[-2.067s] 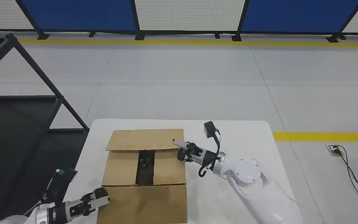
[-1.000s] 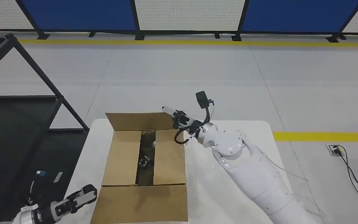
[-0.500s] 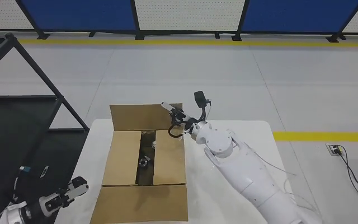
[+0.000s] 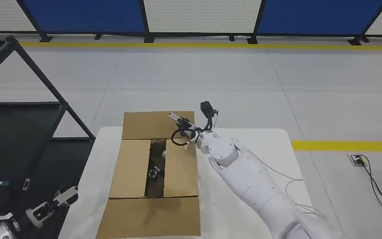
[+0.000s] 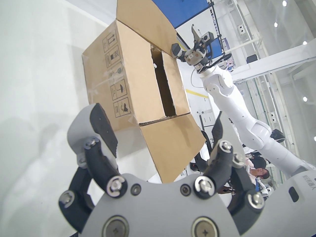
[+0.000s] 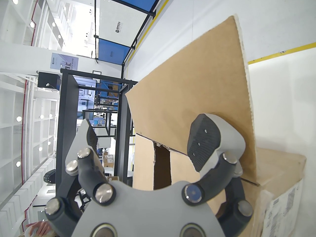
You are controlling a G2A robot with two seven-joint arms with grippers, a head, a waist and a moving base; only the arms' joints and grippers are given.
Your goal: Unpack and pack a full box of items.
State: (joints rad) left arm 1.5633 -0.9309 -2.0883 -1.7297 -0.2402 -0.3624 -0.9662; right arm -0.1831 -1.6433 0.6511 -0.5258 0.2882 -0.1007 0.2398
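Note:
A brown cardboard box (image 4: 156, 173) stands on the white table (image 4: 256, 149). Its far flap (image 4: 156, 125) and near flap (image 4: 152, 217) are folded outward. The two inner flaps lie flat with a dark gap (image 4: 156, 170) between them, where small items show dimly. My right gripper (image 4: 179, 122) is open at the far flap's right end, one pad (image 6: 203, 141) against the flap (image 6: 197, 80). My left gripper (image 4: 64, 196) hangs open beyond the table's left front corner, holding nothing, facing the box (image 5: 133, 82).
A black metal frame (image 4: 42, 77) stands to the left of the table. The table's right half holds only my right arm (image 4: 250, 179). Blue partition panels (image 4: 197, 15) line the far side of the room.
My right gripper moved toward the far edge and pushed the far flap up and outward. My left arm drew back from the near flap, off the table's left front corner.

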